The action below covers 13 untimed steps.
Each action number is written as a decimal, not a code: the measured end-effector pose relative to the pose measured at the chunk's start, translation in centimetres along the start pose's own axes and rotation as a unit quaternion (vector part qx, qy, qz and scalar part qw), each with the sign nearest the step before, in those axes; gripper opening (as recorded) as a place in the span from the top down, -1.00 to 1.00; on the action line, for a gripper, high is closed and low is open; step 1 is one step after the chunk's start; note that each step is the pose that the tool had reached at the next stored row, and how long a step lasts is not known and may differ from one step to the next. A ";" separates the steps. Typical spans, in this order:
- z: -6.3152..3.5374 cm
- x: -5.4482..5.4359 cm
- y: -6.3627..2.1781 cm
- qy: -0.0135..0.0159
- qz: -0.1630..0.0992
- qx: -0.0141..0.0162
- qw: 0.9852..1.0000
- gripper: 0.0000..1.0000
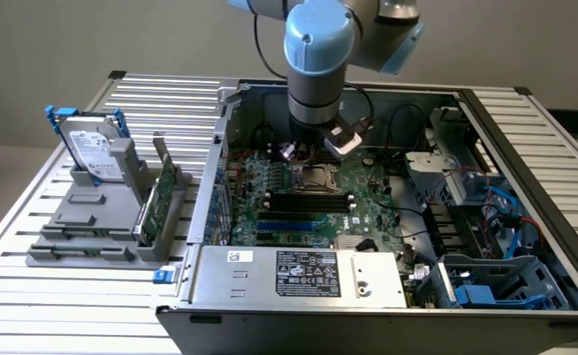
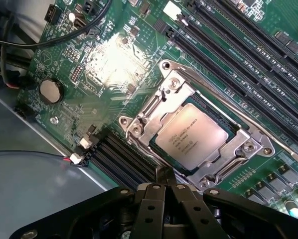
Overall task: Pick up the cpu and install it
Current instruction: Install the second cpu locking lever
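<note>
Wrist view showed the cpu (image 2: 191,136) lying flat inside the metal socket frame (image 2: 139,130) on the green motherboard (image 2: 114,64), just beyond the gripper (image 2: 165,191), whose black fingers (image 2: 150,209) were pressed together around nothing. Exterior view placed the gripper (image 1: 314,150) inside the open computer case (image 1: 294,274), directly above that socket (image 1: 315,178); the arm hid its fingertips there.

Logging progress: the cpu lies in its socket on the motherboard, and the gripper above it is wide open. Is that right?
Not quite. The cpu does lie in its socket on the motherboard, but the gripper above it is shut, as the wrist view shows.
</note>
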<state>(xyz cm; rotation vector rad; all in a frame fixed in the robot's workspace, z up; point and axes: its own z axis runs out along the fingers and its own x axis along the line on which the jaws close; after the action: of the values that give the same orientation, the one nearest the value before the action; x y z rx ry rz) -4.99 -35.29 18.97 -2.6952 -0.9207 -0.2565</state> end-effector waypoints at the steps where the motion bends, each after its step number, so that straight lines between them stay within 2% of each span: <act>1: 0.01 0.1 0.05 0.000 0.000 0.000 1.000 0.79; 12: 0.20 0.8 0.61 -0.002 0.000 0.004 1.000 0.79; 13: 0.20 0.7 0.51 -0.001 0.000 0.004 1.000 0.79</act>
<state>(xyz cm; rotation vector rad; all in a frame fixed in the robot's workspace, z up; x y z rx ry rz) -4.15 -35.24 18.84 -2.6891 -0.9209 -0.2496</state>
